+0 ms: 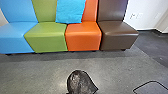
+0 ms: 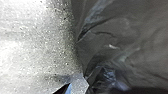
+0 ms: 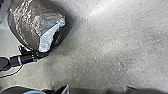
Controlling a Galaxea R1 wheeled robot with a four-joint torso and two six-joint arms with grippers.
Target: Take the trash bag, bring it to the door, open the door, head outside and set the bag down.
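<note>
You have a grey floor (image 1: 37, 68) throughout. Across it stands a row of seats (image 1: 83, 41) in blue, green, orange and brown. The dark trash bag (image 1: 79, 82) is indoors, in front of the seats and apart from them; your left wrist view shows its creased plastic close up. A bright blue cushion (image 1: 70, 11) leans against the green and orange backrests. On grip, you cannot tell the state of the left gripper; the right gripper is open and empty.
</note>
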